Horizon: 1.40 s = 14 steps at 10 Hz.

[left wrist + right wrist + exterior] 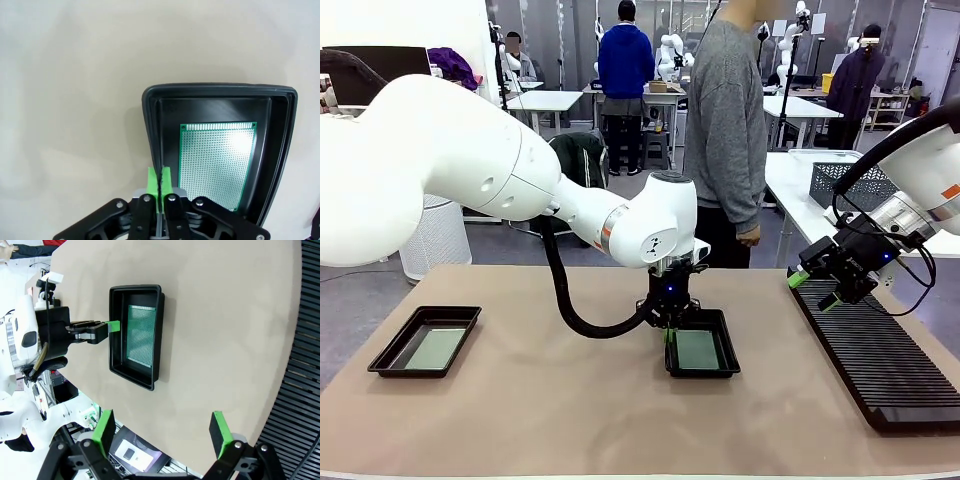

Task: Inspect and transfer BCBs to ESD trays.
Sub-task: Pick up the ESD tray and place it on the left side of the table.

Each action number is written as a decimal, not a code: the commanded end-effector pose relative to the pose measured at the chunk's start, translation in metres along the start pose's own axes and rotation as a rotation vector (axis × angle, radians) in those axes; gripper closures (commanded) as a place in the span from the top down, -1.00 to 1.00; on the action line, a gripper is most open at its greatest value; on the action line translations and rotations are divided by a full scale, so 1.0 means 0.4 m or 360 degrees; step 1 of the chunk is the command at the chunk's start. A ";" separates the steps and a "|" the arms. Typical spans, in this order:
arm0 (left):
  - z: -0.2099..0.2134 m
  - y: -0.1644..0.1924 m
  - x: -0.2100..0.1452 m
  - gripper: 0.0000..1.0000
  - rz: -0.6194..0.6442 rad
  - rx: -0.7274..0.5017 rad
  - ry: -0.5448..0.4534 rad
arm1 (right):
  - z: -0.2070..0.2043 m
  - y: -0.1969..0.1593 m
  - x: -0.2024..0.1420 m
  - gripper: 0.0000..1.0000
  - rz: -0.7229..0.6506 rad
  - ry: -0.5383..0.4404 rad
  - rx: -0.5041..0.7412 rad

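Note:
Two black ESD trays lie on the tan table. The left ESD tray (390, 350) holds a pale green BCB (432, 348). In the middle ESD tray (731, 345) (220, 90) (116, 347) another green BCB (698, 350) (217, 160) (141, 335) lies flat on the floor. My left gripper (670, 336) (159, 182) (113, 326) points down at that tray's left rim. Its pads are pressed together, with the rim's edge between them. My right gripper (815, 290) (162, 427) hangs open above the rack's far end, holding nothing.
A long black ribbed rack (880, 360) (305, 365) runs along the table's right side. A grey mesh basket (865, 182) stands on a white table behind it. A person (725, 120) in a grey sweater stands at the far edge. Bare table lies between the two trays.

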<state>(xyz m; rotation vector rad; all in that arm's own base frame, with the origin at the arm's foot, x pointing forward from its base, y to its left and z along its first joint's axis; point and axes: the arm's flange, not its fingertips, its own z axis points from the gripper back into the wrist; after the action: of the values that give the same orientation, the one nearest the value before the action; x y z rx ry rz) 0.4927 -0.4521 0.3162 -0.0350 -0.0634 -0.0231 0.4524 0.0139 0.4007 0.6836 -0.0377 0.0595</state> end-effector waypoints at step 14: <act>0.086 0.422 -0.015 -0.94 -0.0071 -0.0080 0.0047 | 0.001 0.003 -0.001 1.00 -0.0022 -0.0005 -0.0022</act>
<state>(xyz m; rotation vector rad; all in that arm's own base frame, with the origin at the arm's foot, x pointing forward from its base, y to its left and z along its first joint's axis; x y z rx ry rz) 0.4961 -0.2980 0.3441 -0.0468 -0.0319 -0.0574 0.4525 0.0139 0.4009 0.6834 -0.0382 0.0597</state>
